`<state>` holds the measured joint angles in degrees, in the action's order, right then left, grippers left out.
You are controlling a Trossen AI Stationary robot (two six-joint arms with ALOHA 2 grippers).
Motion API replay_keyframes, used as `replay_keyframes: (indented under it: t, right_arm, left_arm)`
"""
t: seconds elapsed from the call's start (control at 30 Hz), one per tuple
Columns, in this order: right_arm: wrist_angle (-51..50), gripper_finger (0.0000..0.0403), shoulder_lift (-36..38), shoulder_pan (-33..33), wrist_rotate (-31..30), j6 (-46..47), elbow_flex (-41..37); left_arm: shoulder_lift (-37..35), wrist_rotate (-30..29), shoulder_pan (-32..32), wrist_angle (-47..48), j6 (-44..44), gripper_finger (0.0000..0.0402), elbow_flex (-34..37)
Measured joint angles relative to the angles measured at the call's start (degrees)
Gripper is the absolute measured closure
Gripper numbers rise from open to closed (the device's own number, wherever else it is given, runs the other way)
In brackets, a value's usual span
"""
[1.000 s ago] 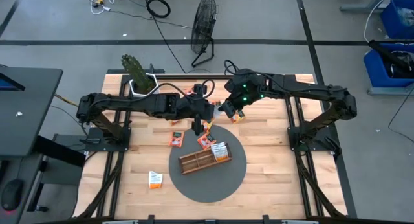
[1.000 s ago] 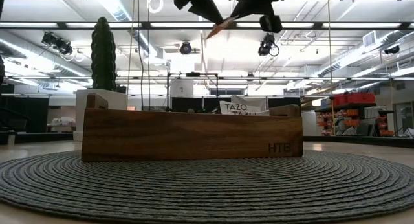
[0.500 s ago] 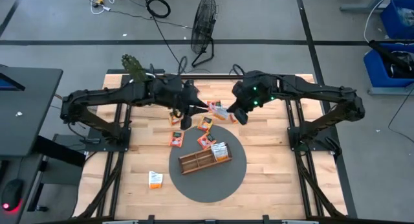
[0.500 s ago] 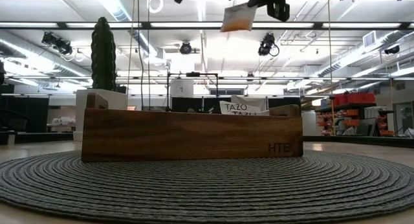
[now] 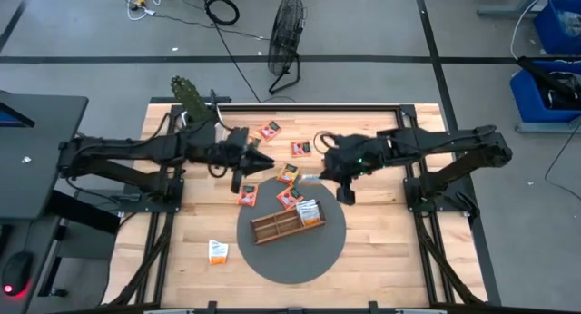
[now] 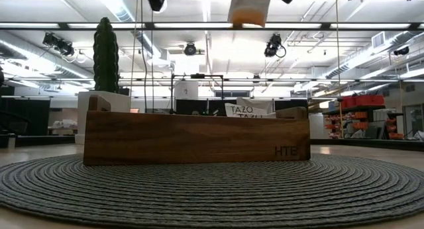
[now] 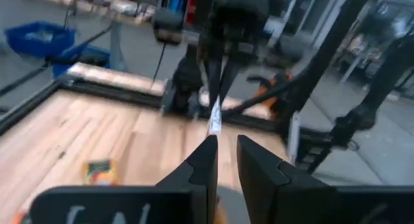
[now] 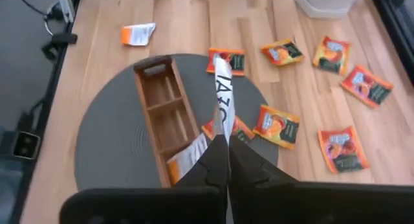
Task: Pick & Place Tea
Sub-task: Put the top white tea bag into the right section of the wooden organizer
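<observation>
The right pincer [image 8: 221, 160] is pressed tight on a white sachet [image 8: 222, 107], holding it edge-on above the round mat [image 8: 110, 153]. From overhead that sachet [image 5: 309, 177] is only a pale sliver at the pincer's [image 5: 320, 176] tip, over the far edge of the mat [image 5: 290, 260]; from table height it hangs broadside, white above and orange below [image 6: 248, 8], high over the tray [image 6: 196, 137].

The left pincer [image 5: 259, 161] sits out over the worktop [image 5: 381, 250] above the loose sachets; its fingers [image 7: 206, 160] stand a little apart with nothing between them, though the wrist picture is soft.

The tray [image 8: 162, 123] lies on the mat with two bare compartments and one end holding white sachets [image 8: 186, 158]; the table-height view shows these poking above the wall with "TAZO" printed on them [image 6: 248, 110]. Orange sachets [image 8: 277, 125] lie scattered on the wood beyond the mat, and another sachet [image 5: 218, 251] lies alone near the worktop's front-left. A cactus [image 5: 192, 101] stands at the back-left corner.
</observation>
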<state>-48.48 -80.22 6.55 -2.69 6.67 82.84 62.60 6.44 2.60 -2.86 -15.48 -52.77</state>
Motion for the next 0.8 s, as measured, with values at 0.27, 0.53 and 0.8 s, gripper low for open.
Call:
replay_keyframes:
  t: [0.27,0.53,0.8]
  right_arm:
    - [-1.6,0.0403,-4.5,6.0,-5.8,-3.3,0.0]
    - [-0.7,0.0403,-8.7,9.5,-2.0,-6.1,-0.1]
    - [-1.3,0.0403,-14.7,10.2,-0.4,-8.4,-0.2]
  left_arm:
    - [-7.5,-0.2,-4.3,-5.5,-3.9,0.0342,7.5]
    - [-11.9,-1.7,-7.7,-6.5,-6.5,0.0342,11.7]
    - [-12.8,-2.4,-9.4,-6.0,-7.3,0.0342,12.0]
